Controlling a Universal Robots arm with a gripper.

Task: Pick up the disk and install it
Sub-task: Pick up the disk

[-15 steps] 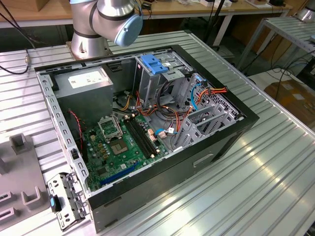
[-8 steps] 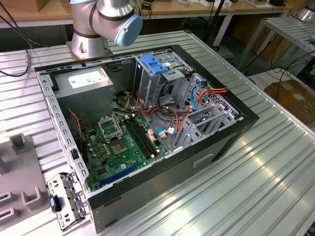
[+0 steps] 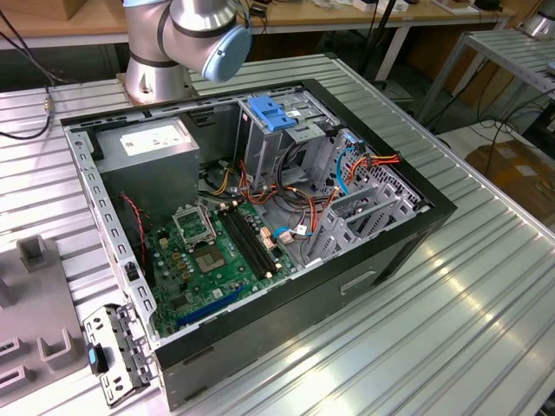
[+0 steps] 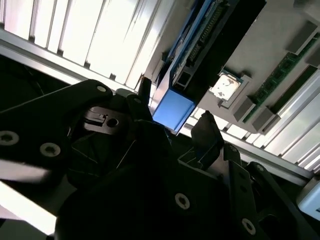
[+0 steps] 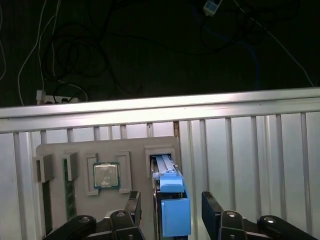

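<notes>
The disk (image 5: 167, 172) stands on edge in a slot of a grey parts tray (image 5: 55, 150), with its blue carrier end (image 5: 175, 215) toward the camera. In the second wrist view the disk (image 4: 200, 45) shows as a dark slab with a blue rail. My gripper (image 5: 171, 207) is open. Its black fingers (image 5: 132, 205) flank the blue carrier end on both sides, with a small gap on each. The second wrist view shows the same straddle of the gripper (image 4: 175, 107) around the blue end.
The tray also holds a processor chip (image 5: 106, 176) and a memory stick (image 5: 65, 187). An open computer case (image 3: 416, 234) lies on the slatted aluminium table, with a motherboard (image 3: 208, 251), a grey power-supply box (image 3: 152, 143), a blue-latched cage (image 3: 276, 113) and metal drive bays (image 3: 364, 204).
</notes>
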